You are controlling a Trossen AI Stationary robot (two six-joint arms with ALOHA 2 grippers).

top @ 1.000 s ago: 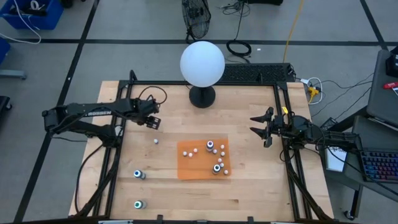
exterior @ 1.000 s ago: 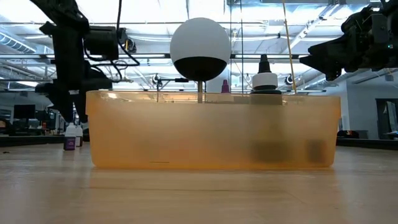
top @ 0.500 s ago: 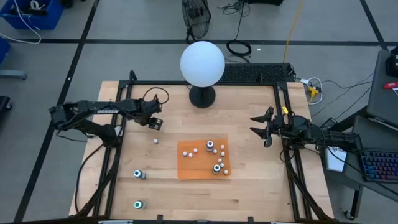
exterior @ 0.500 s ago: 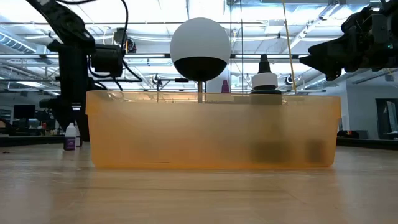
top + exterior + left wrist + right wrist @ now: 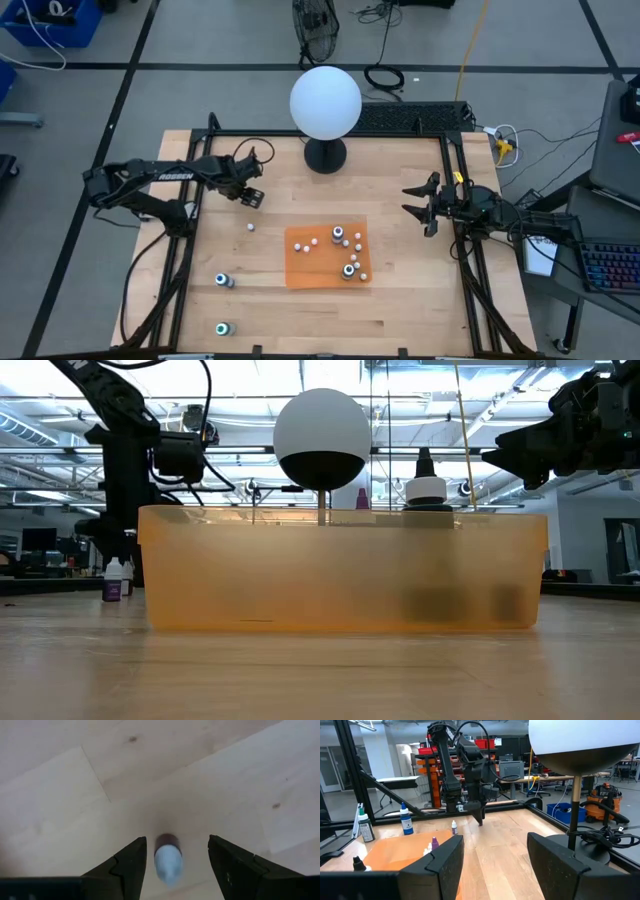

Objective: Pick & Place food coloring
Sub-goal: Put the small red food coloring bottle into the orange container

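Note:
A tiny food coloring bottle [image 5: 250, 227], white-capped with a dark purple body [image 5: 166, 859], stands alone on the wood left of the orange mat [image 5: 305, 270]. My left gripper [image 5: 252, 197] hangs open above it, pointing down. In the left wrist view the bottle shows in the gap between the two fingers [image 5: 130, 865], untouched. Several more small white-capped bottles [image 5: 340, 237] stand on the mat. My right gripper [image 5: 408, 200] waits open and level at the table's right side, with nothing between its fingers [image 5: 495, 865].
A big white globe lamp [image 5: 325, 103] on a black base stands at the table's far edge. Two larger bottles [image 5: 222, 281] [image 5: 222, 328] stand near the front left. Black frame rails run along both sides of the table.
My left gripper has come down toward the table and shifted a little toward the right edge, closing in over the lone bottle. Its fingers have kept the same gap.

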